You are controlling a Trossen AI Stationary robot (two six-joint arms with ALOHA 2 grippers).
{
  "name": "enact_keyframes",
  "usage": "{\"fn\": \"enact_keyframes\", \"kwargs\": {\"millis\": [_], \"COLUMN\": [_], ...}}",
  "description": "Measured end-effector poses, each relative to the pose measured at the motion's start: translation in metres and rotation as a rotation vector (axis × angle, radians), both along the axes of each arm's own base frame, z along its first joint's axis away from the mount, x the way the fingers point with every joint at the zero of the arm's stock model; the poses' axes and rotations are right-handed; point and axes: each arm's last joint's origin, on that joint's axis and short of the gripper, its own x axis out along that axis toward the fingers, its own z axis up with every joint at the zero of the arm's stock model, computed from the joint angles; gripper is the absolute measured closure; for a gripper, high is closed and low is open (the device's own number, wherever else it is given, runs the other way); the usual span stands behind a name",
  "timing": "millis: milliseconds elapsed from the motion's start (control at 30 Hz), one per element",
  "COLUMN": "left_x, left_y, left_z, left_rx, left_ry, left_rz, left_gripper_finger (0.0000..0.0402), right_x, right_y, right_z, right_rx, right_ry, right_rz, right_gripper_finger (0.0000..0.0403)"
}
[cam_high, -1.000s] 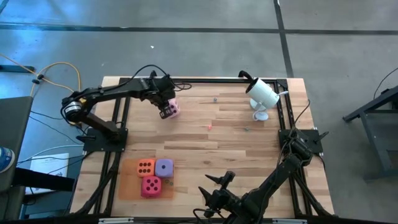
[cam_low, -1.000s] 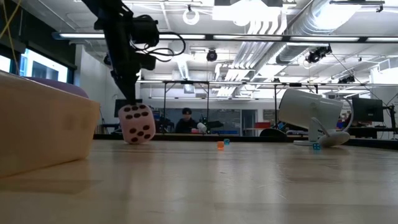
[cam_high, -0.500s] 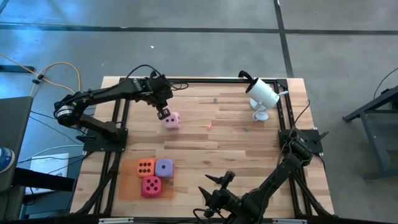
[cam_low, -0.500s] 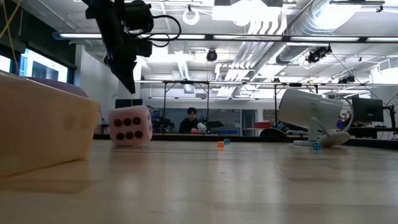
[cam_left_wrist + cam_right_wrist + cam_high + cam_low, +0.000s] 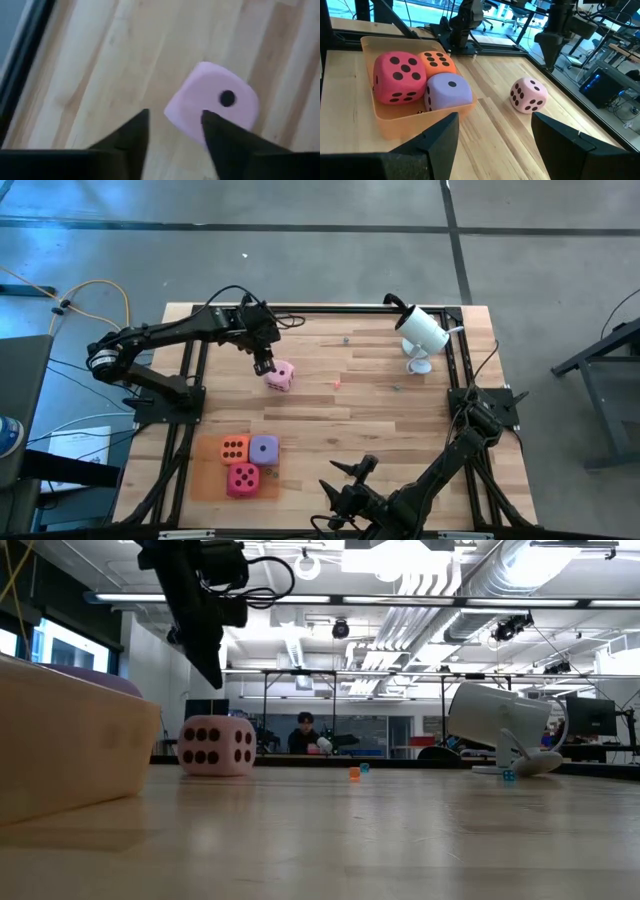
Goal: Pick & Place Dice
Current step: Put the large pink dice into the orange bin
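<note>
Wooden slatted surface, black frame rail round its edge; open workshop with ceiling ducts beyond. Light pink soft cube die with dark pips sits flat on the planks toward the far left, free of any grip. Left gripper hangs just above and beside it, fingers apart, nothing between them. Right gripper waits high at the near edge, fingers spread, empty.

Flat orange tray at near left holds the orange die, purple die and magenta die, packed touching.

Judgement: pink die looks like foam, so light, squashy, not fragile, likely to roll if nudged on an edge. Best taken across two opposite flat faces, fingers descending square to them, mid-height.
</note>
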Motion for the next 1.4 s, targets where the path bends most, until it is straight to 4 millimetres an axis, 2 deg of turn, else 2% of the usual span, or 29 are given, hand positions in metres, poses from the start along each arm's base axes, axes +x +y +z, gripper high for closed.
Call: {"fn": "enact_keyframes", "kwargs": {"millis": [233,400,600,833,1000,1400], "left_x": [0.004,0.010,0.015,0.024,0.030,0.032], "left_y": [-0.010,-0.017,-0.017,-0.002,-0.001,-0.002], "left_z": [0.000,-0.004,-0.011,-0.034,-0.045,-0.048], "left_rx": [-0.006,0.053,0.014,-0.074,-0.071,-0.058], "left_ry": [0.001,0.038,0.028,0.083,0.128,0.144], "left_rz": [-0.131,-0.315,-0.481,-0.463,-0.504,-0.526], "left_gripper_finger": [0.0082,0.0021,0.0012,0.0012,0.0012,0.0012], "right_x": [0.000,0.000,0.000,0.000,0.000,0.000], "right_y": [0.000,0.000,0.000,0.000,0.000,0.000], "right_z": [0.000,0.000,0.000,0.000,0.000,0.000], "right_rx": [0.001,0.002,0.006,0.005,0.003,-0.005], "right_ry": [0.001,0.000,-0.002,-0.001,0.000,0.004], "right_rz": [0.001,0.001,0.001,0.001,0.001,0.000], "right_gripper_finger": [0.0164,0.0164,0.0164,0.0164,0.0164,0.0164]}}
